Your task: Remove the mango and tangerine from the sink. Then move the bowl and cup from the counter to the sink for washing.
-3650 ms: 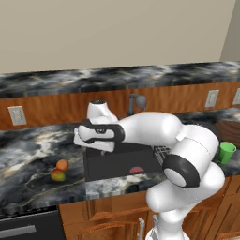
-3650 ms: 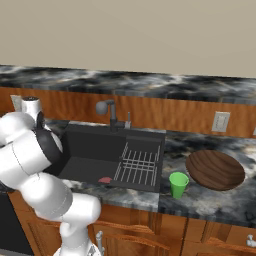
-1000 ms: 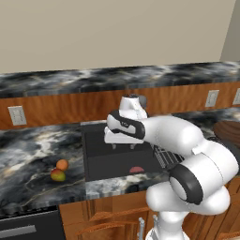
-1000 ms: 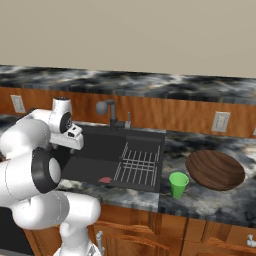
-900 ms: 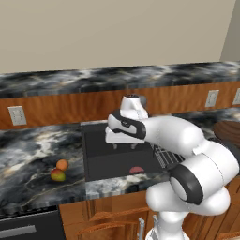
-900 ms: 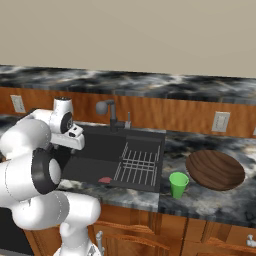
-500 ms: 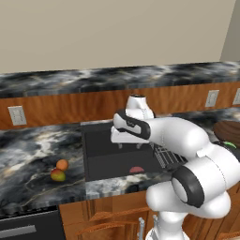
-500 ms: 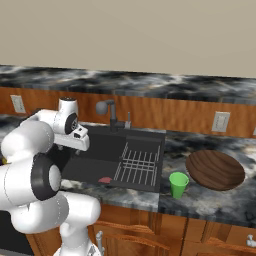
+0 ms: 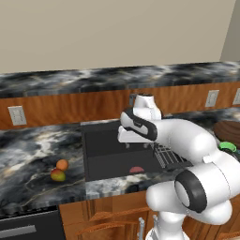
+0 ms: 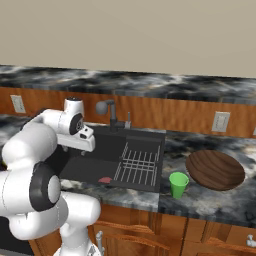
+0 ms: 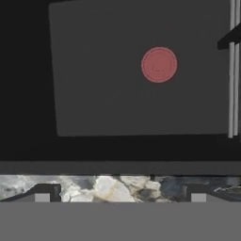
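**Spread tool hanging over the dark basin, fruit lying on the bench**

The white arm's two-finger tool [image 9: 133,137] is hanging above the large black rectangular recessed sink [image 9: 101,150], its two small dark fingertips [image 11: 42,194] standing wide apart and pinching nothing. In the hand view it is looking down on the smooth, flat, matte floor of the basin, where a round red drain disc [image 11: 159,64] is sitting, and thin grey wires of the rack [image 11: 232,70] are running along the right edge. The veined, glossy marble-patterned bench [image 9: 28,154] is showing between the fingertips at the near rim.

Left of the sink, the small round, uniformly orange tangerine [image 9: 62,164] and the small oval mango [image 9: 57,175] with red and yellow-green mottled skin are resting on the bench, just beside each other, the mango nearer.

Right of the sink, the small bright green tapered cup [image 10: 178,184] is standing upright near the bench's front edge, its rim wider than its base. Just beside it, farther right and a little farther back, the wide shallow round bowl [image 10: 215,169] of brown wood with visible streaked grain is sitting flat. The wire rack [image 10: 139,163] is filling the right part of the basin, and a dark curved faucet [image 10: 109,111] is rising behind it against the wood-panelled backsplash [image 10: 170,112].
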You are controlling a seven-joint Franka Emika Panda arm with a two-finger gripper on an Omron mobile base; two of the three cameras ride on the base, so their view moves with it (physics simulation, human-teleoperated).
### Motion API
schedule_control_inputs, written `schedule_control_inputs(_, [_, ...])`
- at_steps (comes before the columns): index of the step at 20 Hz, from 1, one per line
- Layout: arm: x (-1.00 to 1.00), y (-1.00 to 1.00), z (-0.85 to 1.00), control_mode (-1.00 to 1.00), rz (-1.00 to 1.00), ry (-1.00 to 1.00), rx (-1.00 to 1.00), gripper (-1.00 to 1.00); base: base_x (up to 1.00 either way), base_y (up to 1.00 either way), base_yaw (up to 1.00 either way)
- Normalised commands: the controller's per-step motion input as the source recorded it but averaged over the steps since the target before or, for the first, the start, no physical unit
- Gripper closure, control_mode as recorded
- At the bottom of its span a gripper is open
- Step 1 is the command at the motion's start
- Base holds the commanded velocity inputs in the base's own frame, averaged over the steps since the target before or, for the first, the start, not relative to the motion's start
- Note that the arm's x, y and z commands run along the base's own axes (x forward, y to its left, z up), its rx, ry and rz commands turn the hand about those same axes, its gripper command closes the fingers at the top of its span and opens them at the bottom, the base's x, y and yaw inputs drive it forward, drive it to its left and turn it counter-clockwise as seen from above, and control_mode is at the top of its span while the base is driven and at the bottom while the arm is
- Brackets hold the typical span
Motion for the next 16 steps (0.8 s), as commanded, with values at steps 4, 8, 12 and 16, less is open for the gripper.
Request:
schedule_control_inputs(4, [-0.09, -0.32, 0.02, -1.0, 0.05, 0.0, 0.0, -1.0, 0.0, 0.0, 0.0])
schedule_control_inputs(8, [-0.1, -0.3, 0.0, -1.0, 0.03, 0.0, 0.0, -1.0, 0.0, 0.0, 0.0])
schedule_control_inputs(12, [-0.09, -0.25, 0.0, -1.0, 0.0, 0.01, 0.0, -1.0, 0.0, 0.0, 0.0])
schedule_control_inputs(16, [-0.14, -0.25, 0.03, -1.0, 0.02, 0.0, 0.0, -1.0, 0.0, 0.0, 0.0])
